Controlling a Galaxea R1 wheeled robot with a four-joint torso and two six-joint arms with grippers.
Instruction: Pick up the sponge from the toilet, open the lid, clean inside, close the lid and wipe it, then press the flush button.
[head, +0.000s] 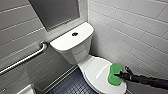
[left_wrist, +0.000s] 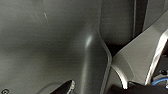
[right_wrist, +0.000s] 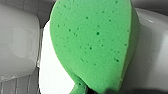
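At 4 o'clock the right gripper (head: 121, 74) clasps the green sponge (head: 113, 77) on the closed lid (head: 96, 72). The flush button (head: 74, 34) sits at 11 o'clock.

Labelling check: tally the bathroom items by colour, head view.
Green: 1, sponge
White: 2, toilet, lid
Dark: 1, flush button
Metal: 1, grab bar
Total: 5

White tiled walls (head: 130, 22), dark tiled floor (head: 72, 85), metal grab bar (head: 25, 58).
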